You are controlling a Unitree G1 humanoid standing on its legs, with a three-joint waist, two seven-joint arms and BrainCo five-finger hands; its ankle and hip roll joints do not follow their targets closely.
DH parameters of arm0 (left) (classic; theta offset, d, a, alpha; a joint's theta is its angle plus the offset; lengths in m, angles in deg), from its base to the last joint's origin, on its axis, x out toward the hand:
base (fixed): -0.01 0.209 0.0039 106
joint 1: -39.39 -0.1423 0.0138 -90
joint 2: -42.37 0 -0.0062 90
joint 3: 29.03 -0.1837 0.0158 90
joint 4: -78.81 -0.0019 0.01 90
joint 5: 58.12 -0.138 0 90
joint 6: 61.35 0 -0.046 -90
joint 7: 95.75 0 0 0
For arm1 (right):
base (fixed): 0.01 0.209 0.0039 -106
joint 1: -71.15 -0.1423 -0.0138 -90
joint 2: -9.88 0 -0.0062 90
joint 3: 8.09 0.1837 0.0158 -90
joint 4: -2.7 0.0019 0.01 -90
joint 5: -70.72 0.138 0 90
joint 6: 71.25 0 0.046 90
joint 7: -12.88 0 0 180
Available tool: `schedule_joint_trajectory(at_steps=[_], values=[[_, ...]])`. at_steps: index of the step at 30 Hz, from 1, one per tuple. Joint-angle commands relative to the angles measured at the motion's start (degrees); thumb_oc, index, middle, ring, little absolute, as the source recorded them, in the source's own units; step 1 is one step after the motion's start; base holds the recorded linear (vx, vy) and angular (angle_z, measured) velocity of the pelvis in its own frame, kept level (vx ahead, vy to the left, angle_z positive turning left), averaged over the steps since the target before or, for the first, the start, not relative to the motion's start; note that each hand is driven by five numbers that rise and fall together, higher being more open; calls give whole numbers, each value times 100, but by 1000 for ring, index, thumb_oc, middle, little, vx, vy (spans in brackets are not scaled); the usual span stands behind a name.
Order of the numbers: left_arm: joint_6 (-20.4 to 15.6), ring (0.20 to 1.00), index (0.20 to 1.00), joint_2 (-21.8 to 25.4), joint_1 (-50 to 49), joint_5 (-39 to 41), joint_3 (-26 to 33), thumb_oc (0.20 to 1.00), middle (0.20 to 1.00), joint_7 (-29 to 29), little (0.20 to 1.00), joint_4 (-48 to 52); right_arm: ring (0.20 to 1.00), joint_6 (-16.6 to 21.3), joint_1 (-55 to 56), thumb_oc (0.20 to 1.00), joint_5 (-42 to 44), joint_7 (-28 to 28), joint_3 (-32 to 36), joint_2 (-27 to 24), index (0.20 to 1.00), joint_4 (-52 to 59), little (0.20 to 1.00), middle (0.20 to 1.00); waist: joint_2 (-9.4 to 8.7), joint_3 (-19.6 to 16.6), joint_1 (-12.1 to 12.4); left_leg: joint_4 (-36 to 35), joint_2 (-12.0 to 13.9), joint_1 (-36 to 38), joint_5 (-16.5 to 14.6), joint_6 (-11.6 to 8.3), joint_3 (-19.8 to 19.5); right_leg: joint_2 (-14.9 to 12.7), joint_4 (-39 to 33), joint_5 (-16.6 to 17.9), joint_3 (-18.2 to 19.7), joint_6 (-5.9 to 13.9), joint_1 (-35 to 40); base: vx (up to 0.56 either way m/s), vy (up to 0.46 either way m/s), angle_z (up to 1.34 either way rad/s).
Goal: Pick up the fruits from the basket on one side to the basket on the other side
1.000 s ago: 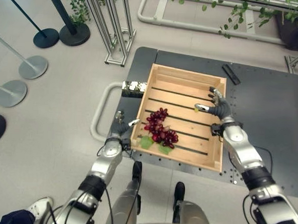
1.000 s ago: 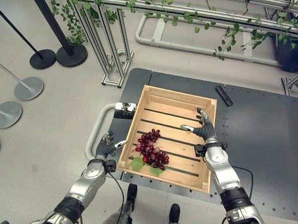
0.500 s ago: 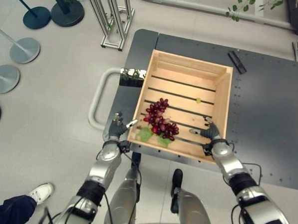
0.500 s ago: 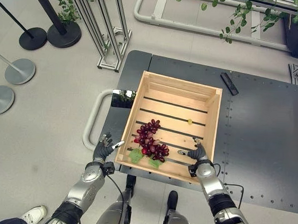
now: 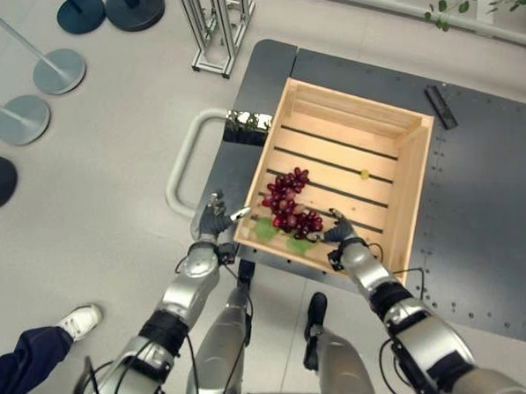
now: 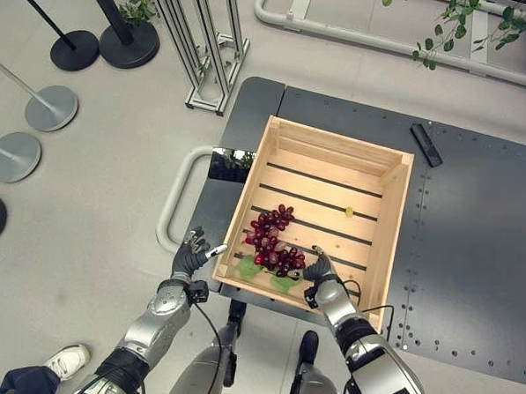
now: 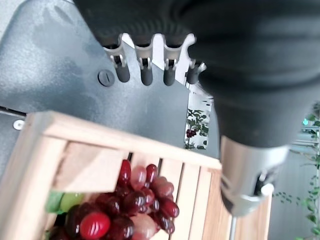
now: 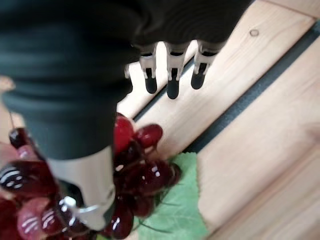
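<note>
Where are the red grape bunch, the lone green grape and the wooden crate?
Red grape bunch (image 5: 291, 207), left eye view, middle of the cluster.
Lone green grape (image 5: 364, 174), left eye view, its centre.
Wooden crate (image 6: 397, 223), right eye view, its right-hand wall.

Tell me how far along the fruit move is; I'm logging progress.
Nothing looks moved: the red grape bunch lies in the wooden crate. In hand: the open right hand is beside it, not gripping. The left hand waits outside. Grasping and carrying remain.

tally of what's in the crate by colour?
Red grape bunch: 1
Green leaves under the bunch: 2
Loose pale green grape: 1
Total: 4 things in the wooden crate
</note>
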Motion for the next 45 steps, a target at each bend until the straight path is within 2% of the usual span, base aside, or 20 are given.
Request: schedule_joint_trajectory(at_steps=[1, 15, 22, 27, 32, 33, 38, 39, 40, 42, 45], values=[[-238, 1000, 1000, -53, 211, 205, -95, 1000, 1000, 49, 1000, 420, 1000, 98, -345, 1000, -101, 98, -95, 40, 1000, -36, 1000, 1000, -256, -87, 126, 561, 9, -40, -866, -51, 220, -724, 244, 288, 64, 403, -491, 0, 0, 0], [-285, 1000, 1000, -110, 371, 225, -284, 1000, 1000, 121, 1000, 360, 1000, 124, -671, 1000, -226, 112, -349, 252, 1000, -381, 1000, 1000, -290, -63, 218, 516, -4, -66, -859, -55, 193, -732, 202, 315, 14, 406, -516, 5, 3, 2], [-356, 1000, 1000, -54, 400, 218, -432, 1000, 1000, 126, 1000, 410, 1000, -58, -1225, 1000, -784, 82, -610, 259, 1000, -1013, 1000, 1000, -277, -33, 330, 522, -21, -96, -851, -47, 152, -730, 184, 335, -26, 412, -498, 2, 1, 1], [-351, 1000, 1000, -36, 383, 241, -255, 1000, 1000, 175, 1000, 430, 1000, 57, -1236, 1000, -699, 16, -734, 285, 1000, -211, 1000, 1000, -371, -15, 342, 539, 2, -109, -855, -49, 156, -723, 186, 337, -11, 419, -512, 0, 0, 0], [-283, 1000, 1000, -27, 338, 177, 11, 1000, 1000, 285, 1000, 389, 1000, 97, -1026, 1000, -734, -86, -817, 129, 1000, 1004, 1000, 1000, -550, 21, 306, 527, 29, -121, -851, -63, 176, -694, 160, 341, -13, 422, -518, 0, 0, 0], [-269, 1000, 1000, -54, 372, 202, 88, 1000, 1000, 297, 1000, 338, 1000, -1, -889, 1000, -932, -152, -817, 75, 1000, 1353, 1000, 1000, -615, 32, 262, 528, 45, -136, -847, -67, 198, -691, 157, 339, -15, 421, -529, 0, 0, 0], [-280, 1000, 1000, -68, 414, 173, 53, 1000, 1000, 286, 1000, 417, 1000, 78, -757, 1000, -1119, -201, -845, 46, 1000, 1398, 1000, 1000, -664, 38, 250, 539, 42, -173, -859, -57, 167, -713, 165, 340, -55, 424, -529, 0, 0, 0], [-277, 1000, 1000, -68, 430, 163, 22, 1000, 1000, 264, 1000, 429, 1000, 86, -755, 1000, -1107, -232, -868, 71, 1000, 1368, 1000, 1000, -674, 36, 260, 536, 45, -174, -859, -56, 162, -711, 167, 339, -53, 424, -527, 0, 0, 0], [-281, 1000, 1000, -16, 393, 151, -32, 1000, 1000, 283, 1000, 474, 1000, 118, -945, 1000, -969, -248, -881, 311, 1000, 1359, 1000, 1000, -682, 23, 306, 528, 41, -169, -863, -54, 151, -700, 156, 338, -50, 418, -519, 0, 0, 0], [-281, 1000, 1000, -20, 471, 205, -30, 1000, 1000, 272, 1000, 444, 1000, -7, -1012, 1000, -996, -237, -915, 343, 1000, 1410, 1000, 1000, -730, 20, 310, 526, 59, -166, -860, -58, 168, -694, 169, 338, -43, 419, -536, 0, 0, 0], [-272, 1000, 1000, -58, 534, 201, -34, 1000, 1000, 333, 1000, 393, 1000, 98, -911, 1000, -963, -198, -892, 357, 1000, 1371, 1000, 1000, -778, 26, 291, 528, 57, -153, -872, -52, 178, -696, 173, 332, -38, 413, -540, 0, 0, 0]])
